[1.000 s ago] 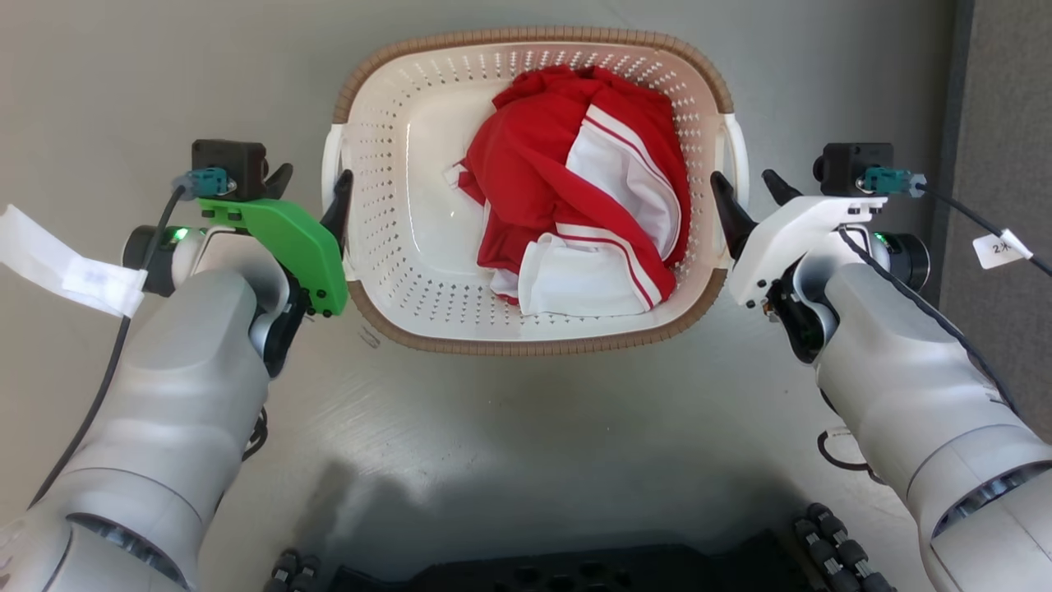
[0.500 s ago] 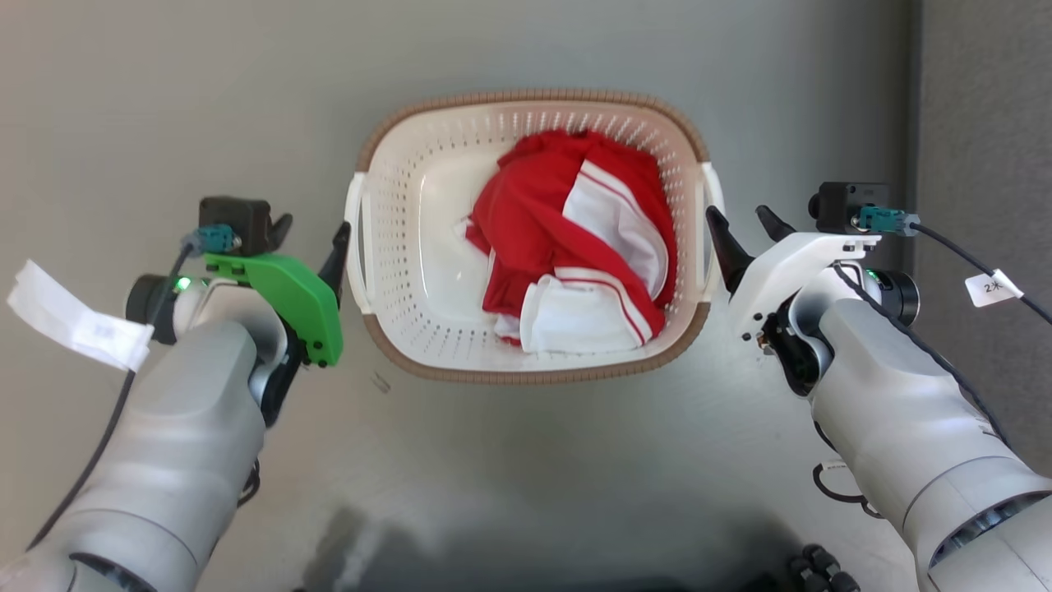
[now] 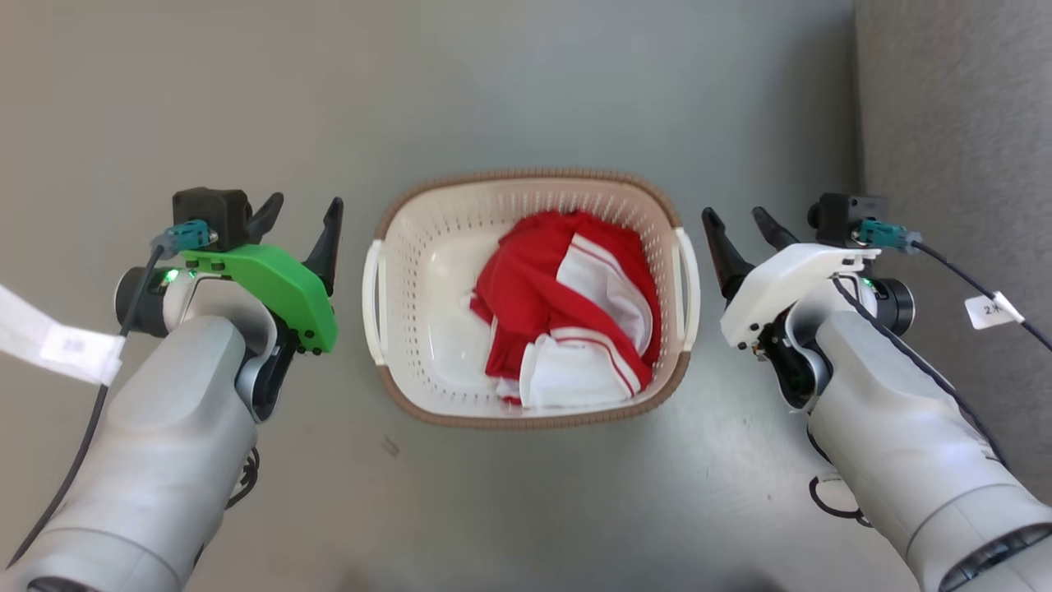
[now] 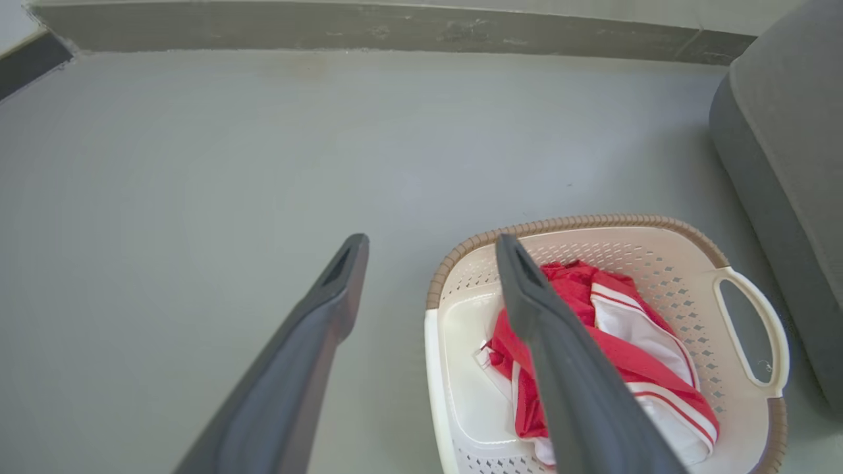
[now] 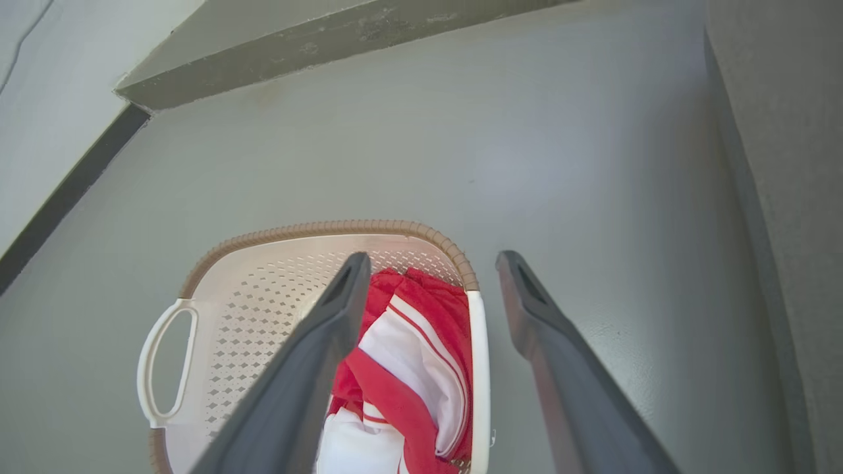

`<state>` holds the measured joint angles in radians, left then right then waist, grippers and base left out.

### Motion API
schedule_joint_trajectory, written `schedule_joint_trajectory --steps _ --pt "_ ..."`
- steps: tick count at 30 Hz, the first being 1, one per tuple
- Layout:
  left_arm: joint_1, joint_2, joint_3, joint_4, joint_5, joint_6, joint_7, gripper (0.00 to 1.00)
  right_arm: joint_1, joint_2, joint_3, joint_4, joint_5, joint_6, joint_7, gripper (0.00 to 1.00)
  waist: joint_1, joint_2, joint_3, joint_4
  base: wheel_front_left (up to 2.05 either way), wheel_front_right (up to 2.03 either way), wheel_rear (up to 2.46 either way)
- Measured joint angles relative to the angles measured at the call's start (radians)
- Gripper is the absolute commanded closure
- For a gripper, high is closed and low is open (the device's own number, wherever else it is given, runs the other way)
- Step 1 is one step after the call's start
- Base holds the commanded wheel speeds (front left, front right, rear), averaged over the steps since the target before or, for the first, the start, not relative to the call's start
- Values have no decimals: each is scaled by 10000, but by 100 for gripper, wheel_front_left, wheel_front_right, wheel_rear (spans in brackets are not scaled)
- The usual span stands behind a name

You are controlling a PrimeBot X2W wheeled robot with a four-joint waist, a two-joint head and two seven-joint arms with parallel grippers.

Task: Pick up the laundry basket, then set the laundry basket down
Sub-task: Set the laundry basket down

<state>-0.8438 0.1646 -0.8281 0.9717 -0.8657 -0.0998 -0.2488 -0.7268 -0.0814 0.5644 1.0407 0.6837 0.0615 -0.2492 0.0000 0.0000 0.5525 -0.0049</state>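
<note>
Grey, smooth floor (image 3: 526, 82) spreads wide to the left of the laundry basket (image 3: 411, 247) and past its far rim, ending at a darker skirting band (image 4: 395, 29) along the foot of the wall. Your left hand (image 3: 304, 201) hangs just left of the basket's left handle (image 3: 371, 304). Its two dark fingers are spread apart and grip nothing, and a strip of floor shows between the nearer finger and the handle.

The basket sits upright on the floor between your two hands. It is cream-white plastic and rounded-rectangular, with walls pierced by rows of small holes. A brown woven-look band runs along its near and far rim, and a white loop handle sits at each side. Inside, a crumpled red garment (image 3: 567, 304) with white panels and stripes lies toward the right half, with the pale bottom showing on the left.

Your right hand (image 3: 731, 212) hangs just right of the basket's right handle (image 3: 689, 284), fingers likewise apart and off the handle. Beyond it you have less room: a grey upholstered edge (image 3: 953, 123) runs near the basket's right side.
</note>
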Motion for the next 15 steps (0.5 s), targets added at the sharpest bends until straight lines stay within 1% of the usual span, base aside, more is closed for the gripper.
schedule_joint_trajectory --steps 2,5,6,10,15 --pt "174 104 244 -389 198 128 0 0 157 -77 -125 -330 -82 -35 0 0 0 0 -257 -9 0 0 0" --pt "533 244 562 -859 336 307 0 0 351 -178 -313 -830 -234 -207 -10 0 0 0 -641 -24 0 0 0" --pt "674 291 665 -1045 391 357 0 0 426 -188 -355 -982 -291 -217 -12 0 0 0 -768 -30 0 0 0" --pt "1201 472 1049 -1733 840 577 0 0 842 -240 -462 -1578 -635 -468 -12 0 0 0 -1290 -61 0 0 0" --pt "1948 562 1519 -2531 1137 838 0 0 1457 -382 -633 -2178 -926 -631 -12 0 0 0 -1960 -109 0 0 0"
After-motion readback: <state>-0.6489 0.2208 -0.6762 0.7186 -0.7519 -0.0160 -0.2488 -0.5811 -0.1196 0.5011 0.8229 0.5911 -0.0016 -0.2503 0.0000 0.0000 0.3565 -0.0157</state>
